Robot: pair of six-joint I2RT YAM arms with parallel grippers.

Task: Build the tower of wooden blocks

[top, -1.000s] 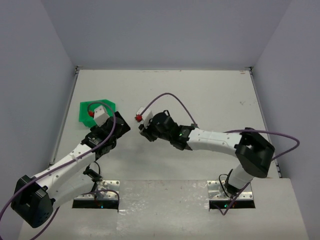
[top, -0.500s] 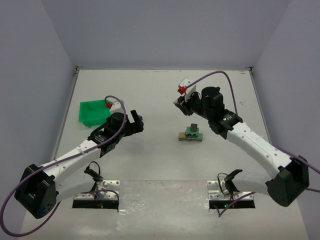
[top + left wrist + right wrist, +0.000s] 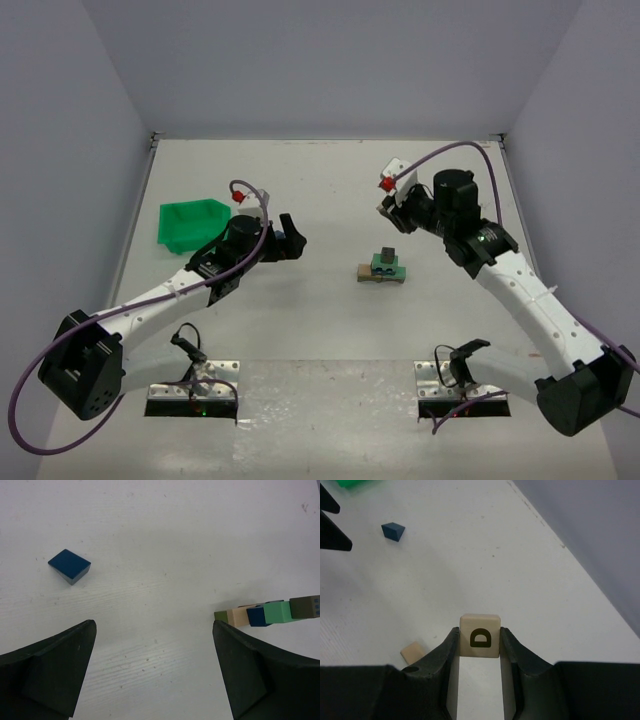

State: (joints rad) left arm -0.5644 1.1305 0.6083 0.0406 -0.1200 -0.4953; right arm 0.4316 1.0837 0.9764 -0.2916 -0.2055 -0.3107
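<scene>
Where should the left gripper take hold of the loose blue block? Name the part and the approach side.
Take the blue block across two opposite side faces, straight down from above. It lies flat on the table, apart from the tower, broad face up. Its edges run diagonal to the open left gripper, so probably turn the wrist first.

**Table** (image 3: 330, 180): white, flat, lightly speckled and scuffed. Lying directly on it:

- **Green bin** (image 3: 192, 222): upper left of the top view, near the table's left edge.
- **Wood block tower** (image 3: 381, 267): centre of the top view. A tan bar lies at the base against the surface, with a green block above and a dark piece on top.
- **Blue block** (image 3: 69, 566): upper left of the left wrist view. It lies loose and flat, well apart from the tower.
- **Tan block** (image 3: 413, 653): lower left of the right wrist view. It is one end of the tower's base.
</scene>
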